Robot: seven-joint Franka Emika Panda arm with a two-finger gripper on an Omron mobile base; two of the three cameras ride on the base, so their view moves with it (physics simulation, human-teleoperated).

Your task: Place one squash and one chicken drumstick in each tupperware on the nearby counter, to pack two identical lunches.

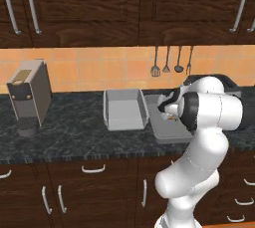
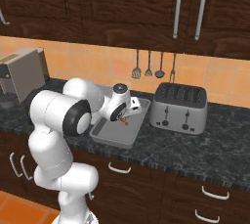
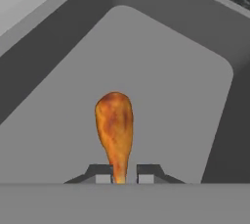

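- The chicken drumstick (image 3: 114, 125) is glossy, mottled orange-brown, bulbous at the far end and narrowing to a thin shank that sits between the two dark finger tips of the gripper (image 3: 122, 175); the tips stand a little apart, with a gap between the shank and the right tip.
- In the right base view the drumstick (image 2: 125, 120) shows as a small orange speck under the hand, over the near tupperware (image 2: 105, 136).
- That tupperware (image 3: 195, 100) is matte light grey, a shallow rectangle with rounded inner corners and sloped walls that shade darker than its flat floor; the drumstick is over the floor, and whether it touches cannot be told.
- A second tupperware (image 1: 124, 110), alike in shape and colour, lies just to the left on the counter (image 1: 74, 137), its long side just beside the first one (image 1: 167, 132).
- The counter is black-grey marbled stone with a smooth edge, above dark wood drawers with curved silver handles.
- A brushed silver toaster (image 2: 178, 108) with four dark slots and small front knobs stands to the right of the trays.
- A boxy grey coffee machine (image 1: 29, 95) stands at the left.
- Four dark utensils (image 1: 172, 62) hang on the orange tiled wall.
- No readable writing shows on anything.
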